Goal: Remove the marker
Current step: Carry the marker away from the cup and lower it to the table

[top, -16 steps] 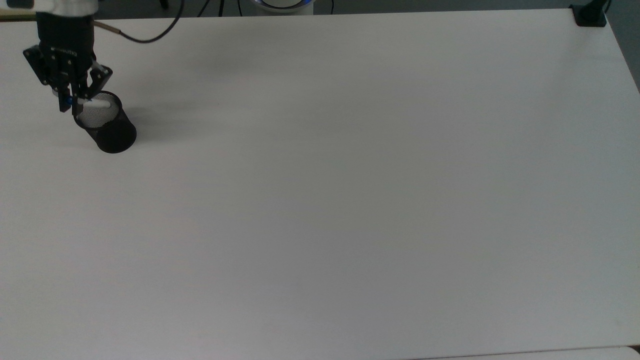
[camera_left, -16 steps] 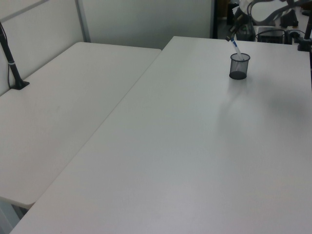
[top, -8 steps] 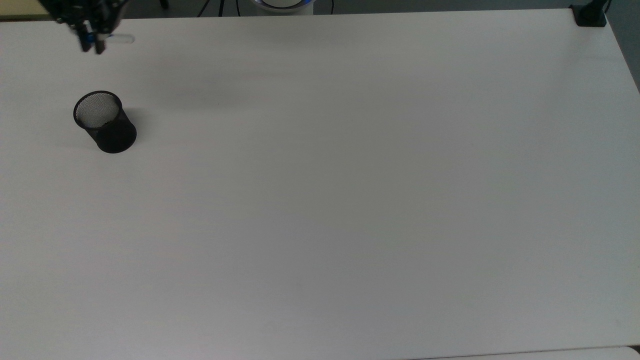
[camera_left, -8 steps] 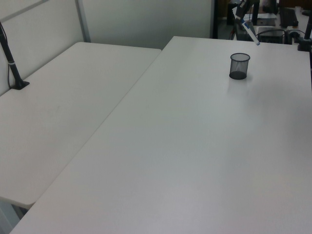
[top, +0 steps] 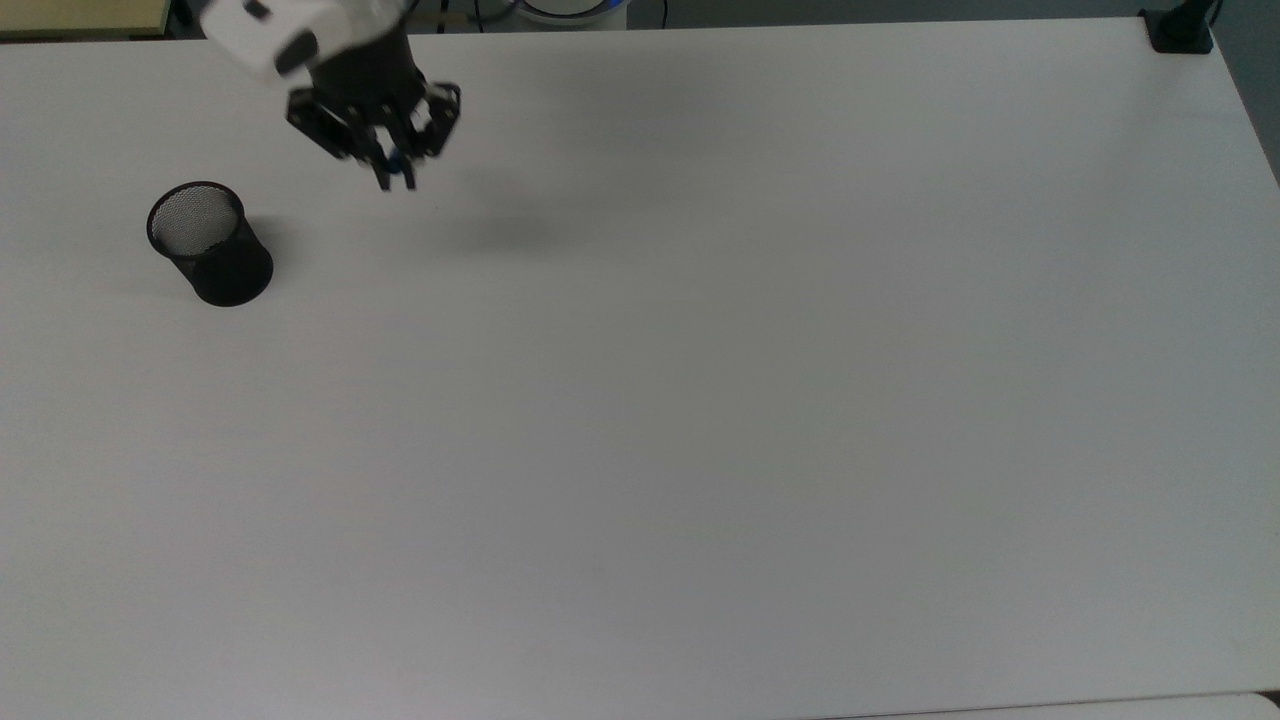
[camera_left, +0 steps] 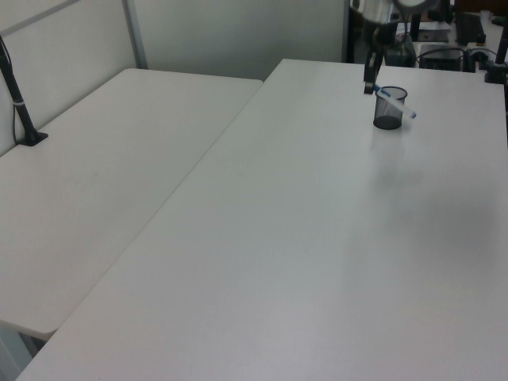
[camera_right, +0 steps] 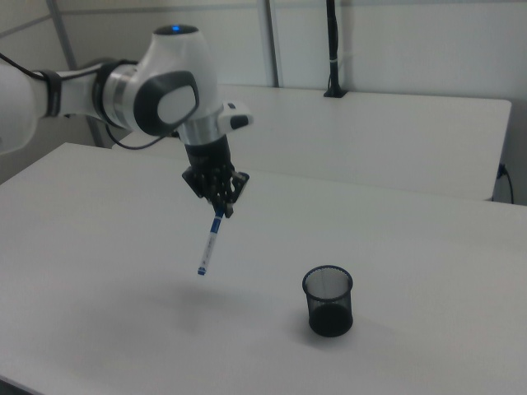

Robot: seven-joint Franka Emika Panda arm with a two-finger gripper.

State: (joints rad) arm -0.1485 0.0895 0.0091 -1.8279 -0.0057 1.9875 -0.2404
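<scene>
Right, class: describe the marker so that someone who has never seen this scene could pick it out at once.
Start at the wide white table, then find the white robot arm above it. From the arm's black gripper hangs the marker, held by its upper end, clear of the table. It is slim and white with blue on it, unlike the squat black mesh cup nearby.

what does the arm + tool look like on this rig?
The arm has glossy white rounded shells with dark grey joint caps, a black band and a small blue light on top. A black cylindrical wrist leads to the tool, a black skeletal linkage with two slim fingers. A thin dark cable trails behind the arm.
</scene>
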